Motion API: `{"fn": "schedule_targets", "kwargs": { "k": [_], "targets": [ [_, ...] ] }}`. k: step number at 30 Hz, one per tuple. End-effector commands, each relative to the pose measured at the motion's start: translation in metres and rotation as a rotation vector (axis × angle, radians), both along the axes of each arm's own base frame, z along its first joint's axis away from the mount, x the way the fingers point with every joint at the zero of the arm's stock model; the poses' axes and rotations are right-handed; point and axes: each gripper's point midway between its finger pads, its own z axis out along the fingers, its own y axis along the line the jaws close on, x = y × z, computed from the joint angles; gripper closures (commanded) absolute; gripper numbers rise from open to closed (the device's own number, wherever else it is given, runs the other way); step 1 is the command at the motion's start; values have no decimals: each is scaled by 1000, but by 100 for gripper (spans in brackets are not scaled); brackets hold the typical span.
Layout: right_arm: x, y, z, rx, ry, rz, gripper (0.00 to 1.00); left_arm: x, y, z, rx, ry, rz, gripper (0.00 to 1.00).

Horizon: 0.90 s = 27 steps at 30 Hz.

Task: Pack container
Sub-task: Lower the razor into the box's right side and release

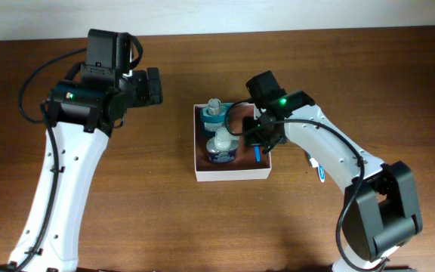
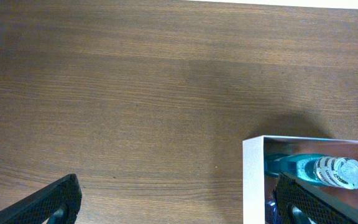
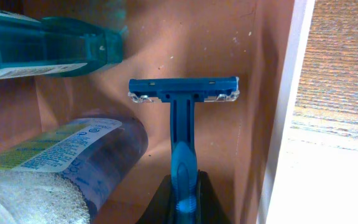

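The container (image 1: 199, 172) is a square white box with a brownish-pink inside, at the table's middle. A teal bottle (image 1: 215, 113) and a clear bottle with a blue label (image 1: 221, 147) lie in it. My right gripper (image 1: 257, 149) is inside the box at its right wall, shut on the handle of a blue razor (image 3: 183, 124), whose head points at the box floor. My left gripper (image 1: 154, 85) is open and empty over bare table, left of the box. The box corner (image 2: 253, 180) and teal bottle (image 2: 316, 169) show in the left wrist view.
A small white and blue item (image 1: 317, 171) lies on the table right of the box, partly under my right arm. The wooden table (image 1: 202, 227) runs to a pale wall at the back.
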Motion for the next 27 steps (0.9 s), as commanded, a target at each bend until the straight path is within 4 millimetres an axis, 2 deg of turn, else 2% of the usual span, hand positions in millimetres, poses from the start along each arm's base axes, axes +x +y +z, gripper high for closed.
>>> {"fn": "schedule_targets", "kwargs": {
  "k": [1,9,18,27],
  "targets": [
    [-4,-1,-7,2,26,15,96,1,4,8,17,-22,0,1],
    [-4,-2,-9,-3,29,11,96,1,4,8,17,-22,0,1],
    [-7,-1,-27,-11,78,9,96,1,4,8,17,-22,0,1],
    [-8,15,-28,3,67,-1,96,1,4,8,17,-22,0,1]
  ]
}}
